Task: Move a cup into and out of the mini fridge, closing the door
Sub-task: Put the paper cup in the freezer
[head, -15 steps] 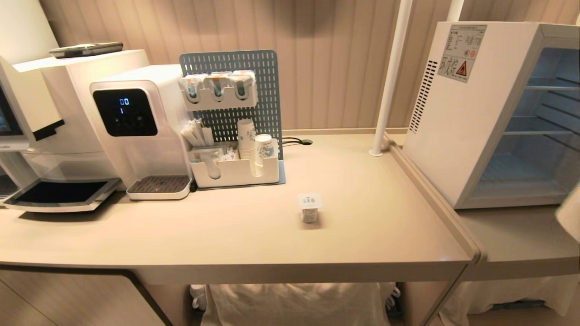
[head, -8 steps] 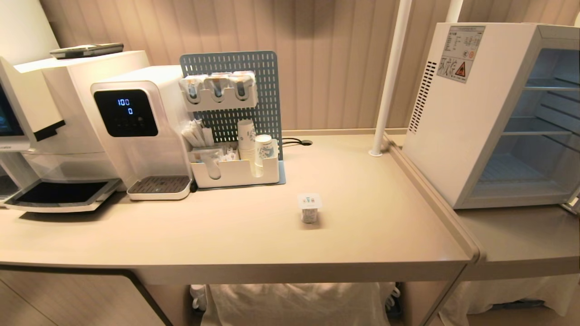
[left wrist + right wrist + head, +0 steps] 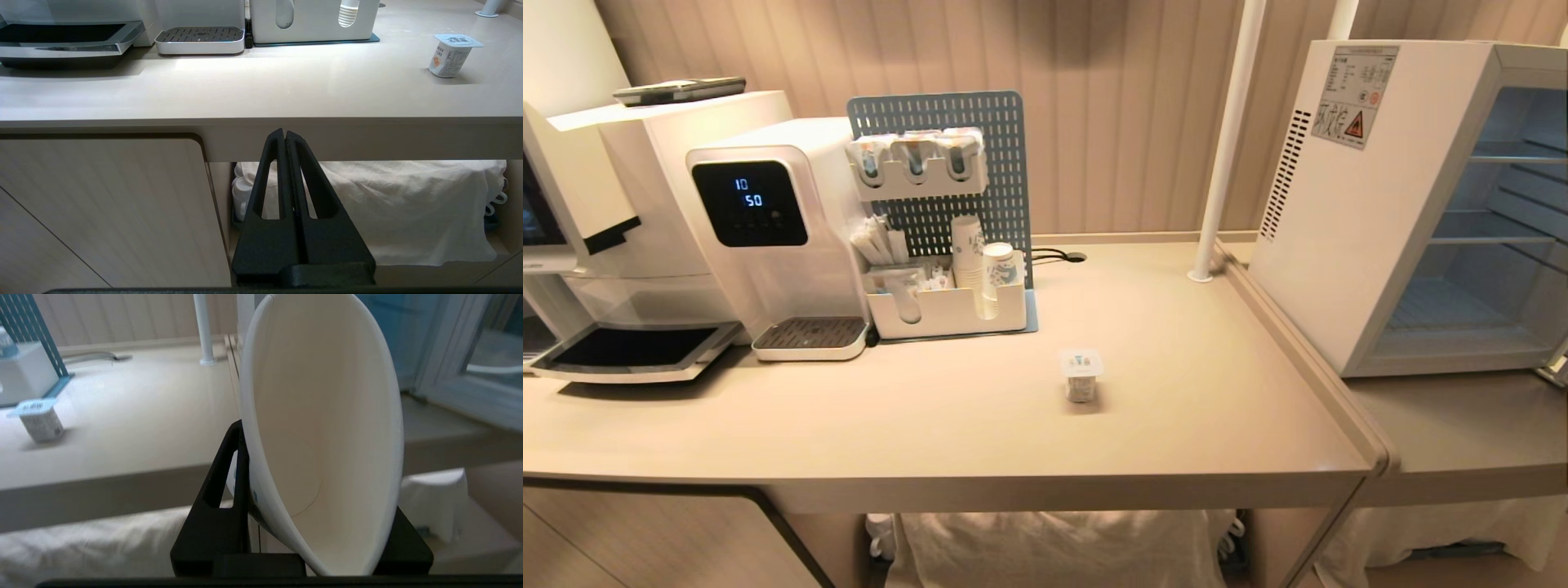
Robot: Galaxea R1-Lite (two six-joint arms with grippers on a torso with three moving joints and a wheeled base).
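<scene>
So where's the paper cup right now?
The cup is squeezed in the right claw, low in front of the counter; the head view misses it.

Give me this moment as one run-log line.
right gripper: shut on white paper cup | left gripper: shut, parked below counter edge | white mini fridge: door open, shelves bare | foil-lidded plastic pot: on counter

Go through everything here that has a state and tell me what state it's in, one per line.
mini fridge: open, shelves empty.
cup: held in the right gripper, tipped so its mouth faces the camera, empty.
left gripper: shut, holding nothing, below the counter edge.
yogurt pot: upright on the counter, foil lid sealed.
water dispenser: display lit.
</scene>
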